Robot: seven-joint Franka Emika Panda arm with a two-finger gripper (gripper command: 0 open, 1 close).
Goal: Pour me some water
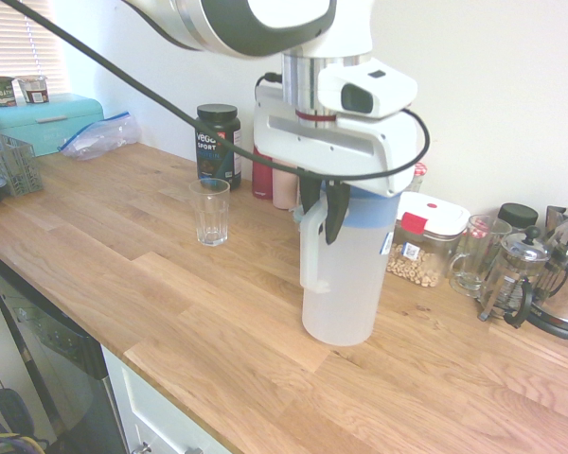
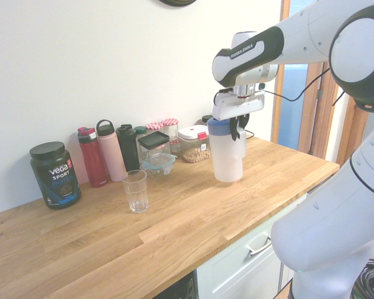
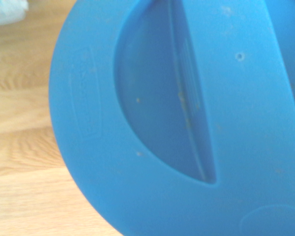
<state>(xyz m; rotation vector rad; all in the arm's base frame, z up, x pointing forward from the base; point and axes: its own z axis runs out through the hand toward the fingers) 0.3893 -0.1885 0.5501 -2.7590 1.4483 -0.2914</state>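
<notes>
A tall frosted-white pitcher (image 1: 346,284) (image 2: 227,156) with a blue lid (image 3: 162,123) stands on the wooden counter (image 1: 123,274). No water line shows through its frosted wall. My gripper (image 1: 323,213) (image 2: 237,131) hangs straight down over the pitcher, its dark fingers (image 1: 337,213) closed narrowly on the top of the white loop handle (image 1: 310,251). An empty clear drinking glass (image 1: 209,211) (image 2: 135,191) stands upright on the counter, apart from the pitcher on its handle side. The lid fills almost the whole wrist view.
Along the wall stand a black protein tub (image 1: 218,144) (image 2: 55,174), several bottles (image 2: 112,152), a nut container (image 1: 426,241), a glass mug (image 1: 473,253) and a French press (image 1: 511,274). A dish rack (image 1: 5,161) and teal bread bin (image 1: 52,118) sit at the far end.
</notes>
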